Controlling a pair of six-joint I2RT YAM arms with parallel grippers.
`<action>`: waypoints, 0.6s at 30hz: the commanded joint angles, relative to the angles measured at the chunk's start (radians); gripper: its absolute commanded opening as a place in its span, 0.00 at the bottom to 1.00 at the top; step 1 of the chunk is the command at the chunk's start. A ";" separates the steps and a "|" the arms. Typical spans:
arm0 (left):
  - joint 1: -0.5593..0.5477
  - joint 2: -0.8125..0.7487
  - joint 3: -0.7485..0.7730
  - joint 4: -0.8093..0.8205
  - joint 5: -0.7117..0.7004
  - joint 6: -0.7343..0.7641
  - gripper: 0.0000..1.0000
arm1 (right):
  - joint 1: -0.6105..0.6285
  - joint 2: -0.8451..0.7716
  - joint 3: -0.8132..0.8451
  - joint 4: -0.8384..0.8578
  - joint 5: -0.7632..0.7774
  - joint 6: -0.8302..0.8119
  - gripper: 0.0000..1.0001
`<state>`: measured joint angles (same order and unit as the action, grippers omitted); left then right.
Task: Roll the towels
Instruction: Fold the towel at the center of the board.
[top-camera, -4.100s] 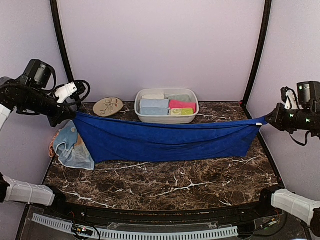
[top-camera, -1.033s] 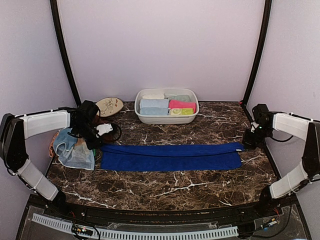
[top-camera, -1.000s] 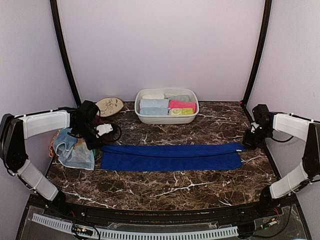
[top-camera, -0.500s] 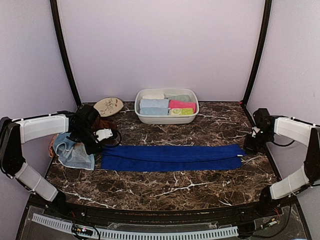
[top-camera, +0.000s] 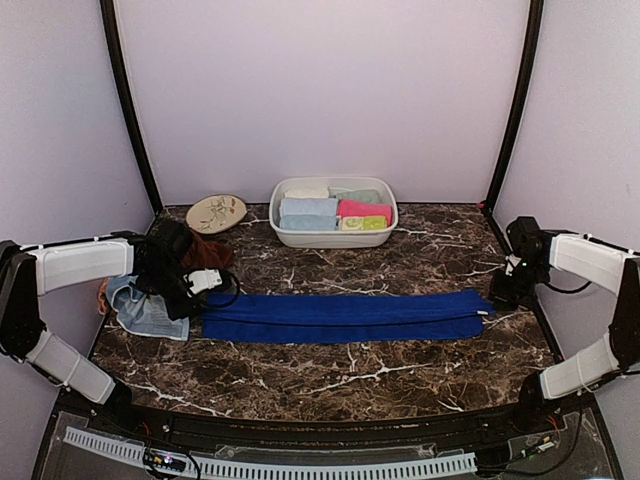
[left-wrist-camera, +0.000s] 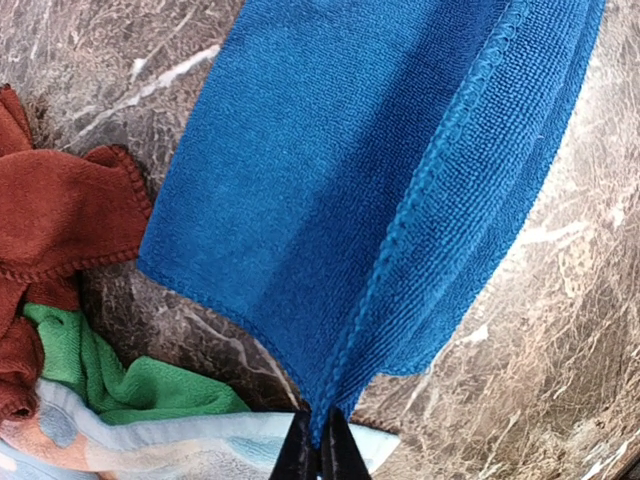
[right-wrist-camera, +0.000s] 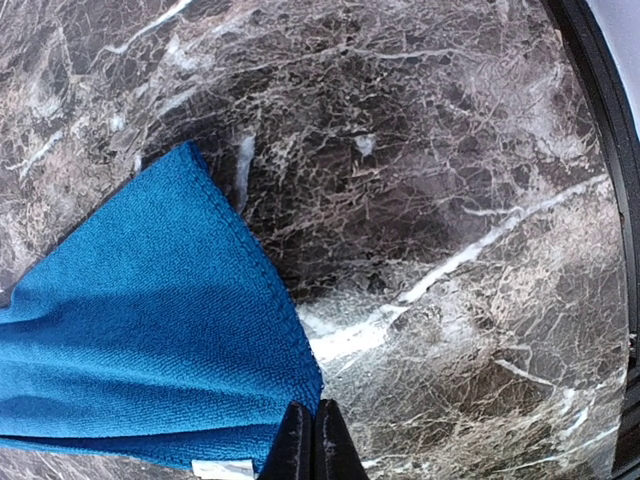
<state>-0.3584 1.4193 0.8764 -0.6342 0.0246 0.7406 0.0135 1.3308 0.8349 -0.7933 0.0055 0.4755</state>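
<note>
A royal blue towel (top-camera: 340, 317) lies folded lengthwise as a long flat strip across the marble table. My left gripper (top-camera: 198, 301) is at its left end, shut on the folded edge (left-wrist-camera: 321, 452); the cloth (left-wrist-camera: 380, 170) spreads away from the jaws. At the right end my right gripper (top-camera: 491, 300) is low at the table, shut on the towel's corner (right-wrist-camera: 308, 440), with the blue cloth (right-wrist-camera: 140, 350) to its left. More towels lie heaped at the left: rust-brown (left-wrist-camera: 60, 210), green (left-wrist-camera: 130, 385) and a pale one (top-camera: 140, 305).
A white oval tub (top-camera: 388, 225) at the back centre holds rolled towels in light blue, pink and green. A cream leaf-pattern plate (top-camera: 216, 212) sits to its left. Black frame posts stand at both back corners and a rail runs along the table's right edge (right-wrist-camera: 610, 150).
About four seconds ago the towel hung stretched in the air. Over the last second both grippers crept slightly nearer along the table, drawing the upper layer over the lower, but the strip looks about as wide as before.
</note>
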 joint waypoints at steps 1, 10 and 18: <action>0.000 -0.048 -0.030 -0.025 -0.004 0.012 0.00 | 0.000 -0.018 0.029 -0.027 0.059 -0.006 0.00; 0.001 -0.061 -0.018 -0.032 -0.025 0.024 0.00 | 0.002 -0.031 0.040 -0.048 0.087 -0.010 0.00; 0.000 -0.089 -0.050 -0.105 0.026 0.048 0.52 | 0.001 -0.045 0.040 -0.065 0.084 -0.017 0.32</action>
<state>-0.3584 1.3857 0.8566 -0.6659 0.0387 0.7650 0.0135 1.3121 0.8471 -0.8371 0.0505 0.4637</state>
